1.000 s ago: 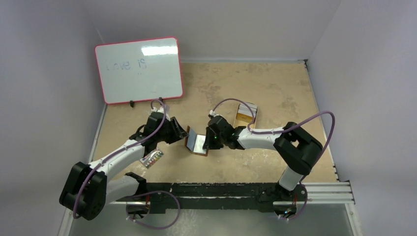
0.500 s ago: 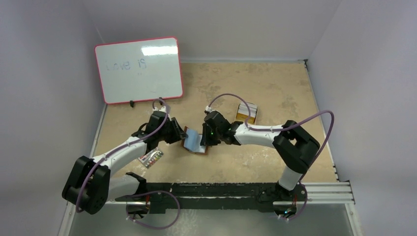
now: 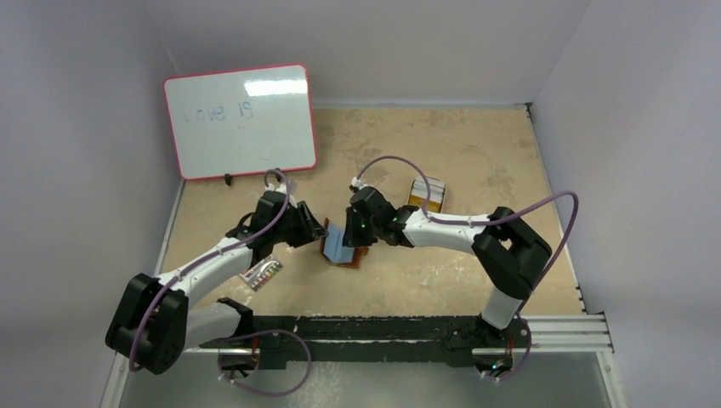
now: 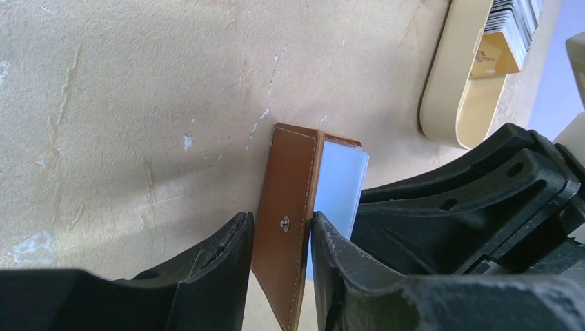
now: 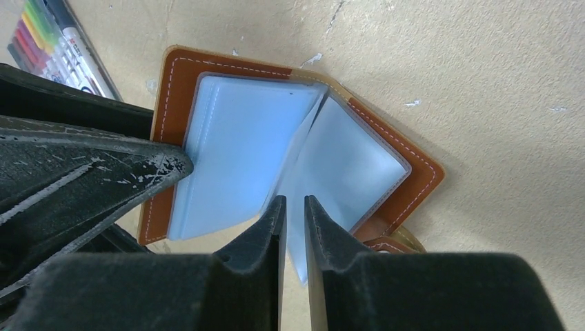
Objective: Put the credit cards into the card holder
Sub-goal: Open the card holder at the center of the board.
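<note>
— On the table (image 3: 476, 153), dead centre in the overhead view: is that the card holder (image 3: 340, 245)?

— Yes. It lies open between the two arms, brown leather outside and pale blue plastic sleeves (image 5: 241, 152) inside.

— Which way does it run?

— From the left wrist camera, the one cover in sight stands on edge. Its long axis goes from about 12 o'clock down to 6, tipped slightly, and its snap button (image 4: 284, 222) faces the lens. From the right wrist camera, the fold runs from roughly 1 o'clock to 6, with the covers spreading toward 10 and 4.

— What about the left gripper (image 4: 281, 234)?

— It is part open around that upright cover, one finger on each side at the snap.

— And the right gripper (image 5: 292, 210)?

— Its fingers are nearly together, nipping the lower edge of a loose sleeve leaf at the fold.

— Where are the credit cards (image 4: 514, 14)?

— Stacked on edge in a cream tin (image 3: 427, 194), at about 2 o'clock from the holder in the overhead view and apart from it.

— Anything else around it?

— A pack of coloured markers (image 5: 48, 38) lies at 8 o'clock from the holder. A red-framed whiteboard (image 3: 240, 121) leans at 10 o'clock.
</note>
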Controlling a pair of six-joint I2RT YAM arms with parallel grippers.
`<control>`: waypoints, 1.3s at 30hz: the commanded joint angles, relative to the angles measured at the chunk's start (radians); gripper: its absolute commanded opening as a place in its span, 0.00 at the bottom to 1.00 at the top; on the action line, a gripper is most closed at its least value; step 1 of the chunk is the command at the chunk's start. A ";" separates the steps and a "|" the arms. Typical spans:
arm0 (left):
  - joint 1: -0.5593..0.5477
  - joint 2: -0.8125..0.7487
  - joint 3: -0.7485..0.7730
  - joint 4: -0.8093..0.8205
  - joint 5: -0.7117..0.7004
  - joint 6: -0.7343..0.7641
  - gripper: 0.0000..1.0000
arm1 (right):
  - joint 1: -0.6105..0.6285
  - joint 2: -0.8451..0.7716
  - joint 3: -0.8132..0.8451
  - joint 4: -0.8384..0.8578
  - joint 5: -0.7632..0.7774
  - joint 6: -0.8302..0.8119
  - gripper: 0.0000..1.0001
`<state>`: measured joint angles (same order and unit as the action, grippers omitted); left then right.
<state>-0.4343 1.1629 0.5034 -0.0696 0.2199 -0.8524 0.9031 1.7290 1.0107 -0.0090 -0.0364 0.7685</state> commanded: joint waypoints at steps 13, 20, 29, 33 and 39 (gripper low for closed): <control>-0.003 0.039 0.072 -0.044 -0.003 0.066 0.42 | 0.000 0.015 0.070 0.003 0.018 -0.017 0.18; -0.004 0.073 0.083 -0.058 -0.012 0.089 0.42 | -0.001 0.015 0.066 0.000 0.019 -0.018 0.18; -0.020 0.076 0.115 -0.110 -0.059 0.107 0.38 | 0.000 -0.001 0.058 -0.020 0.025 -0.018 0.18; -0.023 0.070 0.136 -0.135 -0.079 0.118 0.32 | -0.001 -0.018 0.071 -0.057 0.040 -0.018 0.20; -0.027 0.074 0.135 -0.135 -0.074 0.123 0.06 | 0.002 -0.117 0.088 -0.084 0.094 -0.023 0.27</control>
<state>-0.4541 1.2457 0.6041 -0.2115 0.1574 -0.7521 0.9031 1.7176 1.0451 -0.0711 0.0040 0.7643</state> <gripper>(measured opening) 0.125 0.256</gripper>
